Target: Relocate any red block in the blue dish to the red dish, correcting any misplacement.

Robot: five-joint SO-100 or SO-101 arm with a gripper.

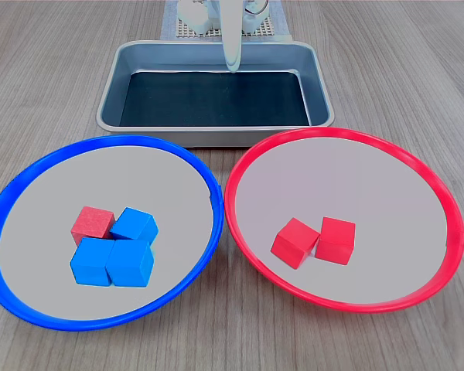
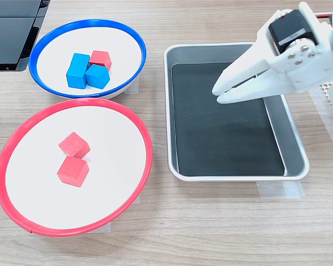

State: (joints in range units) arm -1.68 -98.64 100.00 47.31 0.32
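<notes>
The pale wood-grain counter point(image 1: 46, 69) carries everything here. Toward its far edge in the first exterior view sits a rectangular steel tray point(image 1: 112, 85) with a dark floor and nothing in it. Nearer the camera, side by side and almost touching, lie two large shallow round dishes with pale grey insides: the blue-rimmed blue dish point(image 1: 31, 174) on the first exterior view's left and the red-rimmed red dish point(image 1: 417, 166) on the first exterior view's right.

The white plastic arm's gripper point(image 2: 222, 91) hangs over the steel tray, well apart from both dishes; its jaws sit nearly together with only a thin slit between them, clenched on nothing.

In the red dish two small matte red cubes point(image 2: 73, 158) rest touching each other. In the blue dish three small blue cubes point(image 1: 116, 251) huddle in a cluster, and the misplaced red block point(image 1: 91, 224) sits tight against them on the side toward the steel tray.

The red block looks light, rigid and matte, so it should grip without slipping or crushing. Its faces against the blue cubes look blocked, so I judge the best hold is across the two free faces, from above, taking care not to drag a blue neighbour along
</notes>
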